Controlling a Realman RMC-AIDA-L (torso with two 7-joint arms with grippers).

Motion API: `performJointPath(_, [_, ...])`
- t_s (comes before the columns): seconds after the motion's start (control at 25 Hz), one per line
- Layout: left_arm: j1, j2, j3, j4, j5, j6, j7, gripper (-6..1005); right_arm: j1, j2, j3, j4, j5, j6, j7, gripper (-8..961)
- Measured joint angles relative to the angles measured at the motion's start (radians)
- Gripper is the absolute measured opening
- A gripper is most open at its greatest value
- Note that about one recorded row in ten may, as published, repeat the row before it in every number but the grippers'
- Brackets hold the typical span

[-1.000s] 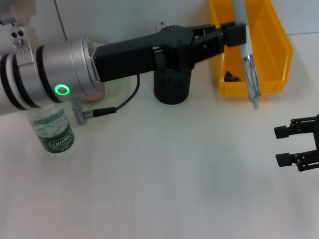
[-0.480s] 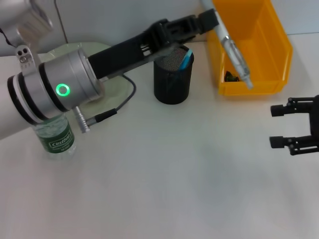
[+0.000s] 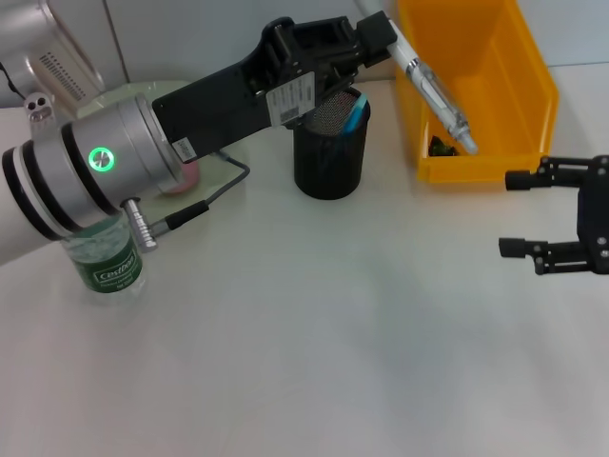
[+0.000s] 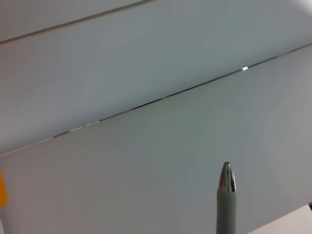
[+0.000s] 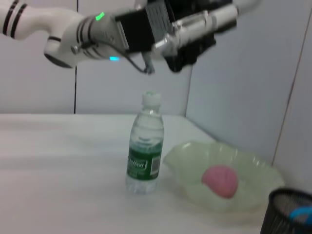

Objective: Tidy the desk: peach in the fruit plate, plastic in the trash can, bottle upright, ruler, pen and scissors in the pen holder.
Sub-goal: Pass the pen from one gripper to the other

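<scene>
My left gripper (image 3: 379, 36) is shut on the grey-white pen (image 3: 433, 90) and holds it in the air at a slant. The pen's lower end hangs over the yellow trash can (image 3: 533, 86). The gripper itself is just above and behind the black mesh pen holder (image 3: 328, 152), where a blue scissors handle (image 3: 355, 114) sticks out. The pen's tip shows in the left wrist view (image 4: 226, 183). The bottle (image 3: 107, 259) stands upright at the left. The peach (image 5: 220, 180) lies in the pale green fruit plate (image 5: 195, 156). My right gripper (image 3: 515, 213) is open and empty at the right. I do not see the ruler.
A dark scrap (image 3: 440, 146) lies in the trash can's near corner. My left arm (image 3: 114, 167) and its cable (image 3: 228, 181) cover most of the fruit plate in the head view. A wall stands right behind the desk.
My left gripper has moved left and back from over the trash can to above the pen holder, and the pen has tilted from near upright to slanted. The right gripper has shifted slightly left and up.
</scene>
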Motion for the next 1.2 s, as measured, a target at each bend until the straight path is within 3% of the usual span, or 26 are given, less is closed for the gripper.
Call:
performJointPath(0.36, [0.028, 0.004, -0.039, -0.011, 0.001, 0.036, -0.127, 133, -0.020, 0.021, -0.001, 0.033, 0.113, 0.000, -0.151, 765])
performJointPath(0.52, [0.053, -0.002, -0.052, -0.011, -0.005, 0.044, -0.169, 133, -0.036, 0.030, 0.005, 0.162, 0.255, 0.007, -0.325, 765])
performJointPath(0.84, [0.069, -0.009, -0.038, -0.007, -0.010, 0.033, -0.191, 133, -0.021, 0.038, 0.000, 0.369, 0.375, 0.012, -0.538, 765])
performJointPath(1.16, [0.038, -0.007, -0.029, 0.026, -0.018, 0.034, -0.191, 134, -0.010, 0.084, 0.000, 0.404, 0.395, -0.001, -0.617, 764])
performJointPath(1.2, [-0.002, -0.006, -0.023, 0.001, -0.013, 0.034, -0.215, 134, -0.010, 0.092, 0.004, 0.409, 0.400, -0.007, -0.650, 764])
